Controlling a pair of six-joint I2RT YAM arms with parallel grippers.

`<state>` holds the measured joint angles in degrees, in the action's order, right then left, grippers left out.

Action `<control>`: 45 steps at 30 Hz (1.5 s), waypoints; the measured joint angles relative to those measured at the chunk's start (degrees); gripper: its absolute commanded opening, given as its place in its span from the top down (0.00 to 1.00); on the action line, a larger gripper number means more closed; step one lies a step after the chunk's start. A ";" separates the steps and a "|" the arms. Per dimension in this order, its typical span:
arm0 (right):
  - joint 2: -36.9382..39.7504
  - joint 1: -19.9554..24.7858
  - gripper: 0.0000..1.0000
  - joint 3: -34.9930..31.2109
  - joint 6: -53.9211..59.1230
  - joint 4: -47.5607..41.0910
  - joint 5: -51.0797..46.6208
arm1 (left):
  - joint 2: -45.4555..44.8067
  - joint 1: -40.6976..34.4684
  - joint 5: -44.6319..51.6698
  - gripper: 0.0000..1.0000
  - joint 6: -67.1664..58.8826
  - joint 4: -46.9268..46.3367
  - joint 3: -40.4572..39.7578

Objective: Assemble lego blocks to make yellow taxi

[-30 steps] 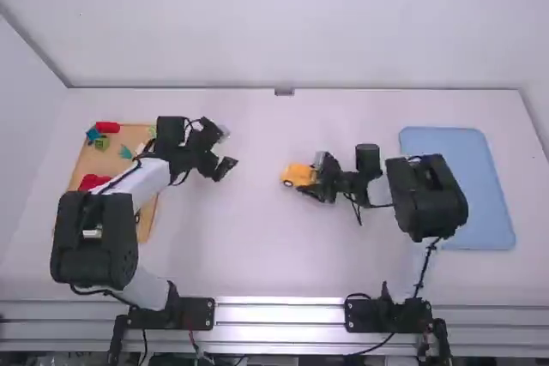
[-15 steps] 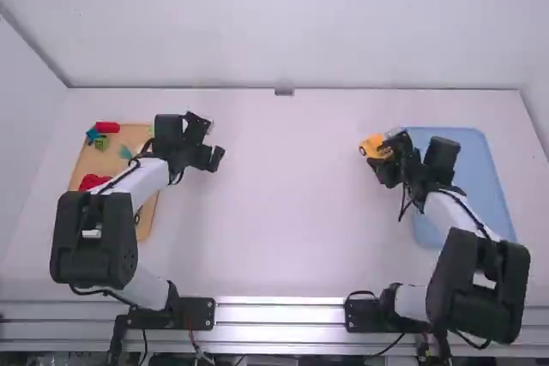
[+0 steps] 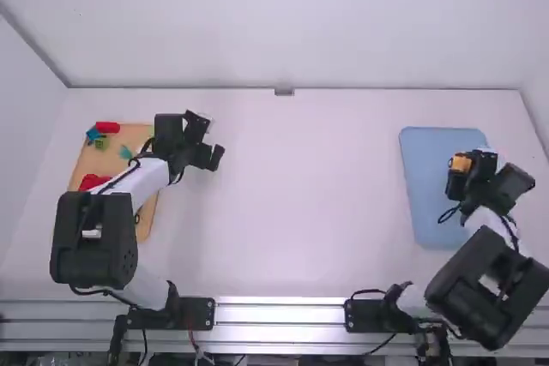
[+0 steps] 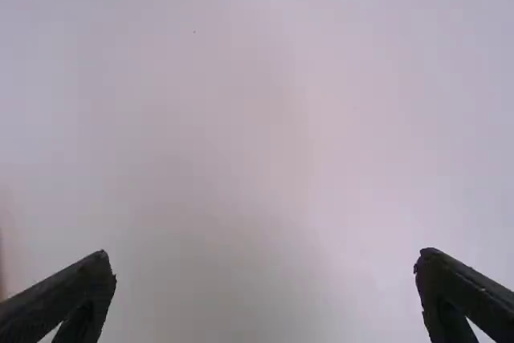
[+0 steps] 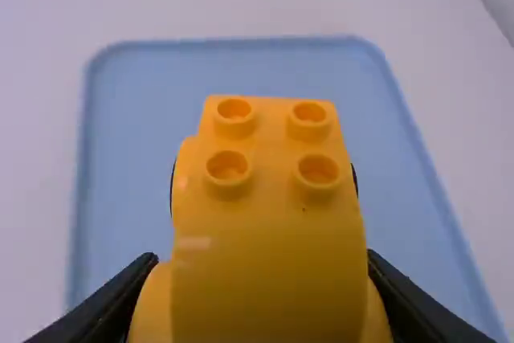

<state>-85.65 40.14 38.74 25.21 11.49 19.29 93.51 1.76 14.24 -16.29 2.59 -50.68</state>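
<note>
In the high view my right gripper (image 3: 460,176) is over the blue tray (image 3: 425,212) at the right, shut on the yellow car (image 3: 461,163). From the right wrist, the gripper (image 5: 261,271) has a finger on each side of the yellow car (image 5: 269,214), whose four-studded top faces the camera above the tray (image 5: 144,118); its lower part is hidden. My left gripper (image 3: 216,138) stands open on the left side, beside the wooden tray (image 3: 90,160). The left wrist view has this gripper (image 4: 265,267) with widely parted fingers and nothing between them.
On the wooden tray lie a red block (image 3: 107,127), a blue block (image 3: 93,135), a green block (image 3: 101,142) and red pieces (image 3: 93,182). White table (image 3: 292,203) lies between the arms. A wall stands behind the table.
My right gripper has carried the yellow car from the table's middle rightward to over the blue tray. My left gripper shifted slightly to the left at first, then stayed still.
</note>
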 measured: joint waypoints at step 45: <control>37.05 -30.47 0.12 -3.21 -9.46 -11.32 -11.65 | -31.82 -1.97 -12.85 0.11 11.82 -8.66 -3.43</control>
<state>-48.60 9.67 35.53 15.75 0.16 7.64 61.69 -0.21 1.39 -4.47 -6.07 -54.11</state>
